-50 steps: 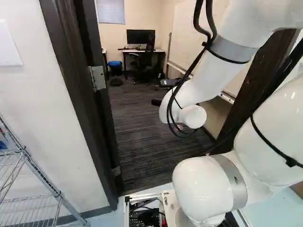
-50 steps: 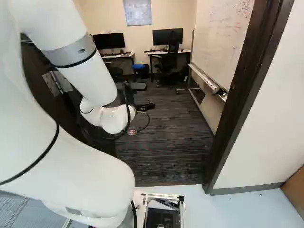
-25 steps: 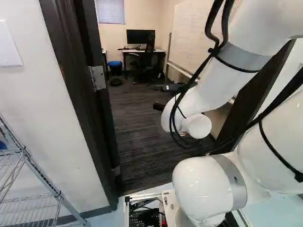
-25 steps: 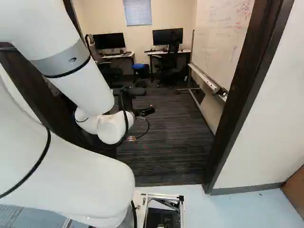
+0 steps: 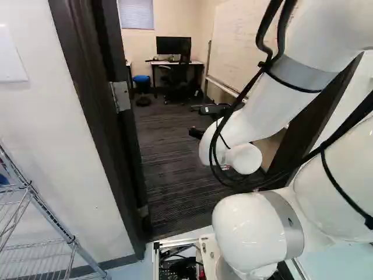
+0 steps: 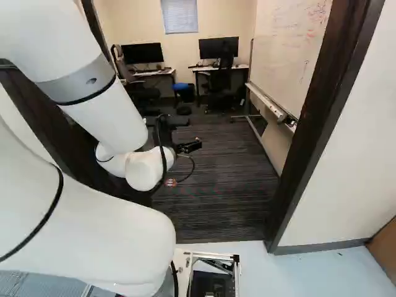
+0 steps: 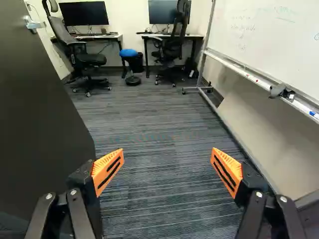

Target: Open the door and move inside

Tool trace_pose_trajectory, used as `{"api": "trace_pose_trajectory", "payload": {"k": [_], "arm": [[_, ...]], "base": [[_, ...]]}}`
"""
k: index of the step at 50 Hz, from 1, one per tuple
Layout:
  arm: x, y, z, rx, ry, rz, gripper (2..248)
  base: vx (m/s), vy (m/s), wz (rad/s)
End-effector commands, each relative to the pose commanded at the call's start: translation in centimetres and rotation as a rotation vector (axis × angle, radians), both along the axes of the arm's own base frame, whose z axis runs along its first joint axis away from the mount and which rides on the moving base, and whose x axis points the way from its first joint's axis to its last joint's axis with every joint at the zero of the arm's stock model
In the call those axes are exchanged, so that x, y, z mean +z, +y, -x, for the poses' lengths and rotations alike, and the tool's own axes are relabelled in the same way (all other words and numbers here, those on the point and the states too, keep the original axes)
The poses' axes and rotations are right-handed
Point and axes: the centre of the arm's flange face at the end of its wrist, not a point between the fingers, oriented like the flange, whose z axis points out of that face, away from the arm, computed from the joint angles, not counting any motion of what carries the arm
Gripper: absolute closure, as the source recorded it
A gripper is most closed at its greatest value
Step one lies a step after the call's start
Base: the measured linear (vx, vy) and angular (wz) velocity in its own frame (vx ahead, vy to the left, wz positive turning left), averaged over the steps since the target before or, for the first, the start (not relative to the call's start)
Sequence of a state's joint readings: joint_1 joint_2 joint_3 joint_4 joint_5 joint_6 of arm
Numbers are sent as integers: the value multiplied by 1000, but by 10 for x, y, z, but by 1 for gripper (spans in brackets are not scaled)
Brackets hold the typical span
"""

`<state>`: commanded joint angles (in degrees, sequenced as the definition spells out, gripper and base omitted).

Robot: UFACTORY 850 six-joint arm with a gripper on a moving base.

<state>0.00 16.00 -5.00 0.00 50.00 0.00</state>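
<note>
Dark striped carpet [image 5: 169,151] covers the floor inside the doorway. At the left of the left base view stands the dark frame [image 5: 96,116] with its metal hinge [image 5: 120,96], a wire rack [image 5: 49,216] near it. Far in the room are a desk [image 5: 198,63], a monitor [image 5: 173,45], a chair [image 5: 184,58] and a blue stool [image 5: 141,78], with a whiteboard [image 5: 233,46] along the side wall. The white arm [image 5: 250,119] reaches through the doorway.

Pale floor [image 6: 322,266] meets the carpet at the threshold in the right base view. The gripper [image 6: 189,146] is inside the room, above the carpet and pointing ahead. Two monitors show beyond it, the second monitor [image 6: 141,53] above a second desk [image 6: 151,72], and the whiteboard is at the right.

In the wrist view, the gripper [image 7: 168,154] has its two fingers spread wide, orange pads [image 7: 107,170] well apart, with carpet visible between them and nothing held. The door [image 7: 40,124] stands open into the room, beside the finger on the side away from the whiteboard; its handle [image 7: 34,24] is near its far edge. Both chairs and the stool stand by the desks ahead of the gripper.
</note>
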Motion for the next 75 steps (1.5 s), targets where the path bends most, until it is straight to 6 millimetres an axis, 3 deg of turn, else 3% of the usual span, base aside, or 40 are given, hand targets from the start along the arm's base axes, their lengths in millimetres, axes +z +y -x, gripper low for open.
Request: {"api": "trace_pose_trajectory", "payload": {"k": [75], "arm": [[0,0,0,0,0,0,3]], "base": [[125,-48,0]]}}
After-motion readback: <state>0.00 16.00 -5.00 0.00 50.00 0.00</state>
